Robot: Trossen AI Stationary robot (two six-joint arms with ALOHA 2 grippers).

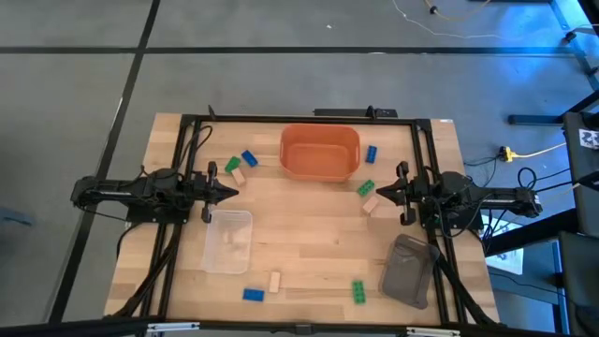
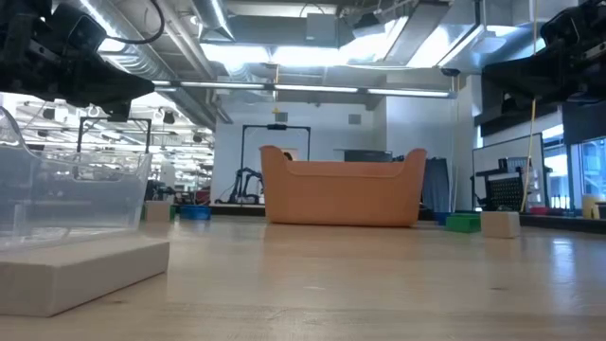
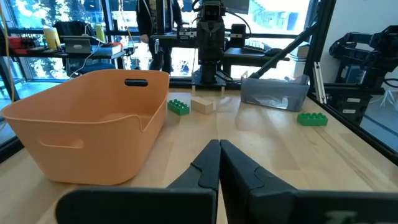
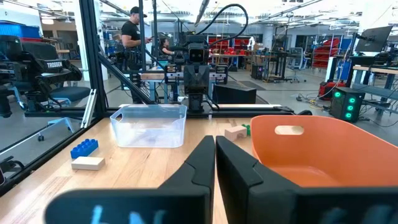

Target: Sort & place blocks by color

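Note:
Small studded blocks lie flat on the wooden table in three clusters. Green (image 1: 232, 165), blue (image 1: 249, 158) and tan (image 1: 239, 175) lie left of the orange bin. Blue (image 1: 372, 153), green (image 1: 365, 187) and tan (image 1: 371, 203) lie to its right. Blue (image 1: 253, 294), tan (image 1: 275, 281) and green (image 1: 358, 291) lie near the near edge. My left gripper (image 1: 232, 194) (image 3: 219, 144) hovers shut by the left cluster, pointing right. My right gripper (image 1: 379, 195) (image 4: 215, 140) hovers shut by the right cluster, pointing left. Neither holds anything.
The orange bin (image 1: 320, 152) stands at the table's far middle. A clear tray (image 1: 227, 241) sits below the left gripper and a grey tray (image 1: 409, 271) at the near right. A black frame runs along the table's left, far and right edges. People stand in the room beyond.

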